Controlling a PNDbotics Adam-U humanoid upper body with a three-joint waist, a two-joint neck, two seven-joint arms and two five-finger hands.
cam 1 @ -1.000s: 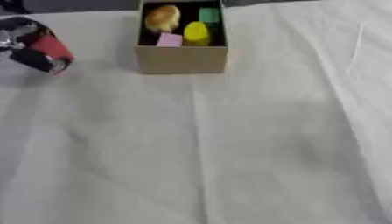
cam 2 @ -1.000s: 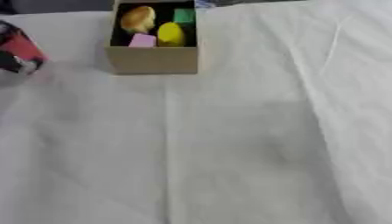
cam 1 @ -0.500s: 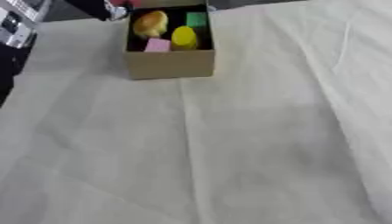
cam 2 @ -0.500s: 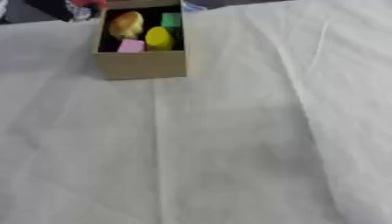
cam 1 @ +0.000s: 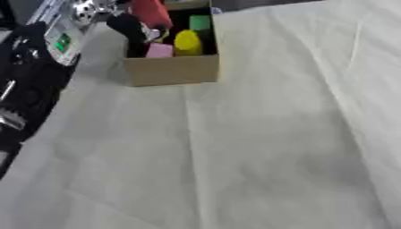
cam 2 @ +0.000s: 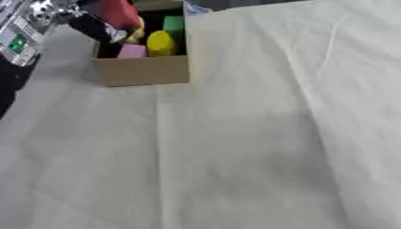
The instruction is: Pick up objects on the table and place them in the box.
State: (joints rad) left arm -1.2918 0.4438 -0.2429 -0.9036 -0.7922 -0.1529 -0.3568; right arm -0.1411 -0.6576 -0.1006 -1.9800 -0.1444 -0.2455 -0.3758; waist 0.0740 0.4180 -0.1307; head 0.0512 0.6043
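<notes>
Now the left hand [cam 1: 129,27] has come over the box [cam 1: 172,70], holding a red block [cam 1: 150,12] just above the blocks inside. Its fingers curl round the block's side. I think the block is light, stiff and smooth.

creased white tablecloth [cam 1: 258,147], dark floor [cam 1: 23,89] at left
</notes>
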